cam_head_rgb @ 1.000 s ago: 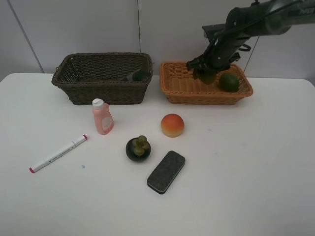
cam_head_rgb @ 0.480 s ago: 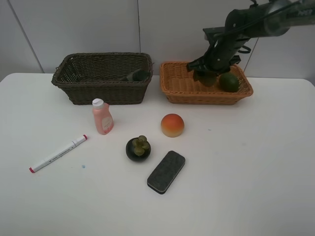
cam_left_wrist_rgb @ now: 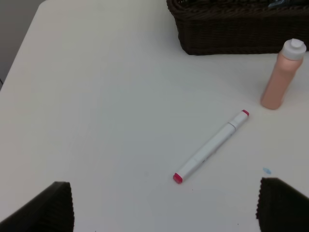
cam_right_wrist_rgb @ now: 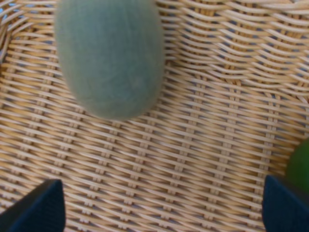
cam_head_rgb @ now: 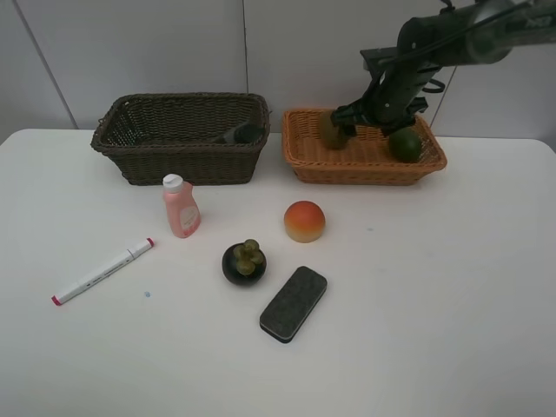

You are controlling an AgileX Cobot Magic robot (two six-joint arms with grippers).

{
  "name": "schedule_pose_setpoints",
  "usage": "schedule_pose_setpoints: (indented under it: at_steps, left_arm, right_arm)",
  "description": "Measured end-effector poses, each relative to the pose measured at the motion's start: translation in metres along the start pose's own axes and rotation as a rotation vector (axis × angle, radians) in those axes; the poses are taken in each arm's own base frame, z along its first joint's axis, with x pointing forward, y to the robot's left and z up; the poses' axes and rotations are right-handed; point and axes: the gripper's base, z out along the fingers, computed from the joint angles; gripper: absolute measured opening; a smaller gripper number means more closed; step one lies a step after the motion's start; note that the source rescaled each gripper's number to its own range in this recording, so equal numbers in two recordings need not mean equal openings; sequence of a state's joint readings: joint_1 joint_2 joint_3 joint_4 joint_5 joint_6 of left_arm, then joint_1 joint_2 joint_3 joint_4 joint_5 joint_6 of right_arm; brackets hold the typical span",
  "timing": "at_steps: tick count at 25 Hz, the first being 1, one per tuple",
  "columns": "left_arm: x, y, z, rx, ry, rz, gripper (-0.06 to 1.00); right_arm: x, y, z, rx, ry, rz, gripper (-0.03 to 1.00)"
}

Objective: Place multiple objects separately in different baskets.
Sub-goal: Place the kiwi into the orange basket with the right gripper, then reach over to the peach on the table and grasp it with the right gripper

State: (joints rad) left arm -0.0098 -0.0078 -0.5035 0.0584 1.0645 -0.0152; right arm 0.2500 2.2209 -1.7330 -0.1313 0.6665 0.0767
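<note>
Orange-tan wicker filled the right wrist view. The light basket (cam_right_wrist_rgb: 203, 145) lay under the right gripper (cam_right_wrist_rgb: 159, 205), and the kiwi (cam_right_wrist_rgb: 111, 58) showed blurred over the woven floor. It was ahead of the fingertips and off to one side of the gap, touching neither finger; whether it rested on the weave I could not tell. The fingers (cam_right_wrist_rgb: 36, 208) stood at the far corners of that picture, spread wide, with only weave between them. The green fruit (cam_right_wrist_rgb: 300, 164) peeked in beside the other finger.

From the high camera, the kiwi sat in the basket's left half and the green fruit at its right end, with the basket walls ringing both.

The left gripper (cam_left_wrist_rgb: 166, 208) also gaped wide, holding nothing above the white table (cam_left_wrist_rgb: 96, 96). The marker (cam_left_wrist_rgb: 211, 146) lay ahead of it. Beyond that, the pink bottle (cam_left_wrist_rgb: 282, 77) stood upright near the dark basket (cam_left_wrist_rgb: 231, 34).

The peach (cam_head_rgb: 304, 221), mangosteen (cam_head_rgb: 244, 263) and eraser (cam_head_rgb: 293, 303) sat mid-table, and bare tabletop stretched to their right.
</note>
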Motion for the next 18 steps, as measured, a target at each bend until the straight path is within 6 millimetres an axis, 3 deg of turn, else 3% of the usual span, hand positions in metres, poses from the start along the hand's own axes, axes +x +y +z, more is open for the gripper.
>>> schedule_pose_setpoints:
  at_steps: [9, 18]
  left_arm:
    - [0.000, 0.000, 0.000, 0.000, 0.000, 0.000, 1.00]
    - [0.000, 0.000, 0.000, 0.000, 0.000, 0.000, 1.00]
  right_arm:
    - [0.001, -0.001, -0.006, 0.002, 0.023, 0.003, 1.00]
    - [-0.004, 0.010, -0.055, 0.002, 0.063, -0.030, 1.00]
